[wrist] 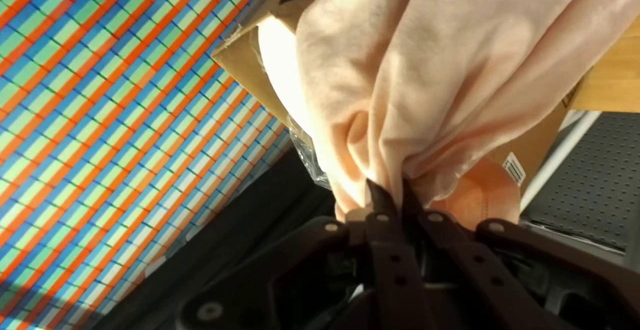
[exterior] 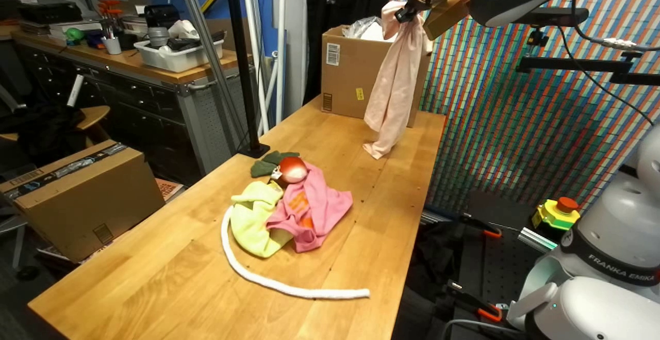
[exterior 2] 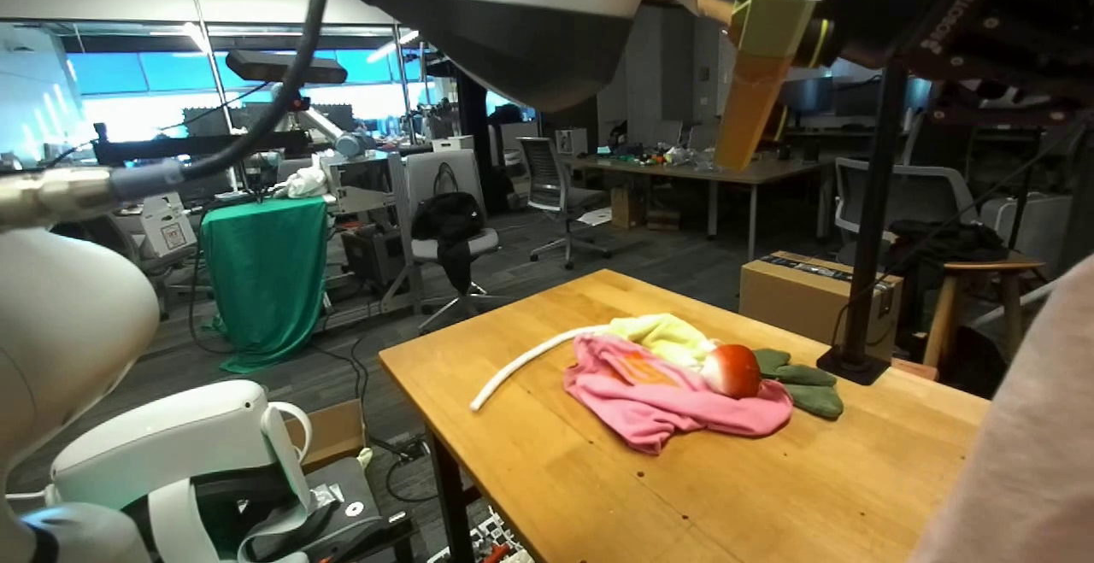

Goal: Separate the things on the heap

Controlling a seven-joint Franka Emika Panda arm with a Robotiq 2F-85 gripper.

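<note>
Step in hand, as I judge it: setting the pale pink cloth (exterior: 396,79) apart from the heap (exterior: 299,203). Wrist view: the gripper (wrist: 391,192) has its jaws close together, pinching a gathered bunch of that cloth. In an exterior view the cloth hangs over the far end of the table (exterior: 170,278), on the near side of the cardboard box (exterior: 348,74); whether its lower tip touches the wood, I cannot tell.

Technique: lower slowly, let the hem land first, draw sideways so the folds lie out, then spread the jaws and lift straight up (a loose pleat could snag). If the box is the goal, the whole tail must clear its rim.

Materials: held cloth looks thin and limp, falling in long soft folds. Heap, nearer and to the left: bright pink cloth (exterior: 327,206) with an orange print, lying partly over a fleecy-looking yellow cloth (exterior: 252,229); a glossy red-and-white ball (exterior: 293,170) touching the pink; matte green pieces (exterior: 264,167), lobed, at the far left; a thick white cord (exterior: 278,286) curving toward the near right
</note>
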